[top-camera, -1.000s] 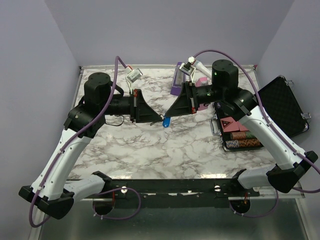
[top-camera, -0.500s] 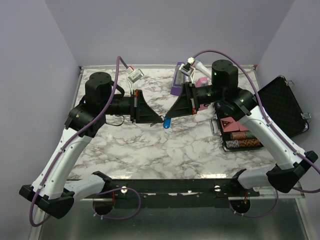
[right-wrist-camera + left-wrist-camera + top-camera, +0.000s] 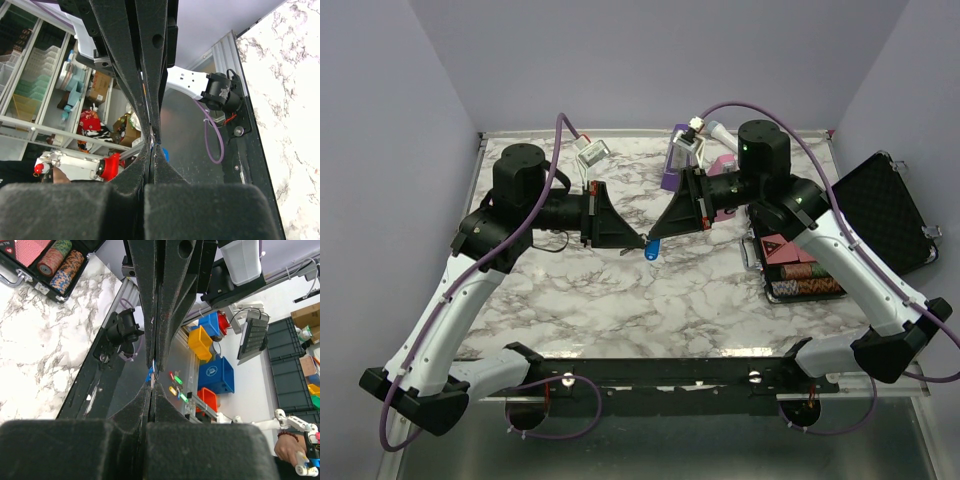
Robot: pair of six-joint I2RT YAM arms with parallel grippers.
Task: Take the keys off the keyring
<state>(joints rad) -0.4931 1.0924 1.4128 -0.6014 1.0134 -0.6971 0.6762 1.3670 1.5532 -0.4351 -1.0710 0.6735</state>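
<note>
Blue keys clamped in left gripper and right gripper, arms meeting tip-to-tip midair

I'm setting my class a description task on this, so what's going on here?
The left arm and right arm meet tip to tip above the marble table. Both pairs of jaws are shut on the keys, a tiny blue piece with a metal bit, held in the air between them. No part looks pulled free yet.
</note>
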